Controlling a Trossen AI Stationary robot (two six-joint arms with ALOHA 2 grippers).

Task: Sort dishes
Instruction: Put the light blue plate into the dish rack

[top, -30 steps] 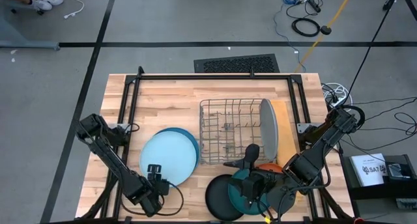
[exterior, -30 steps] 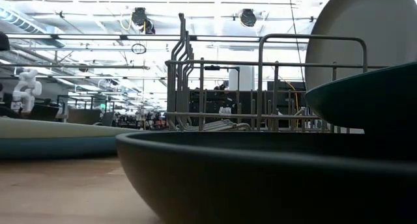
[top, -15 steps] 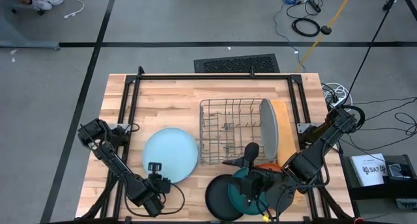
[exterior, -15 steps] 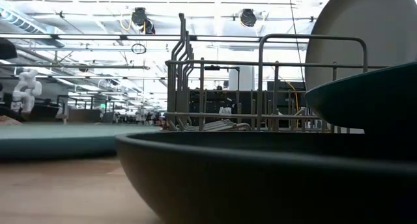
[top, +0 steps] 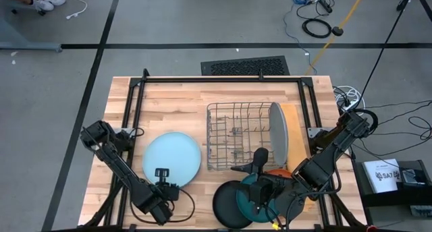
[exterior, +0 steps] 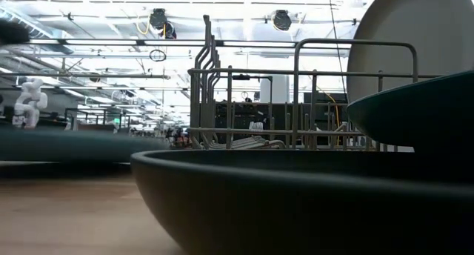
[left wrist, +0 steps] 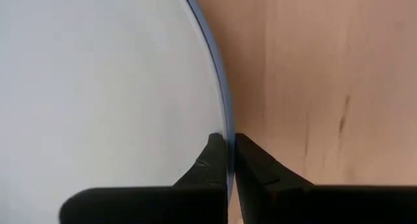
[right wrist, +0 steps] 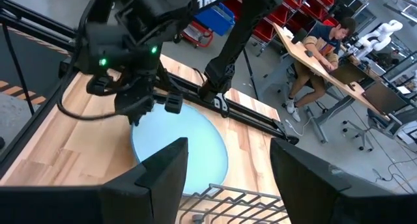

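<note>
A wire rack (top: pixel 237 139) stands right of centre on the wooden table (top: pixel 175 104); a person (right wrist: pixel 324 43) sits at a far desk.

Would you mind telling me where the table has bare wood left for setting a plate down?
Bare wood runs along the far edge behind the wire rack, and left of the pale blue round plate in the left claw. The near right corner is crowded.

Both arms matte black, segmented, with black cables looped along the links. Left arm (right wrist: pixel 140 28) carries white "TROSSEN" lettering and green indicator lights. Left pincer (left wrist: pixel 227 160): slim tapered black fingers (right pincer (right wrist: pixel 228 175) broader, blocky).
</note>
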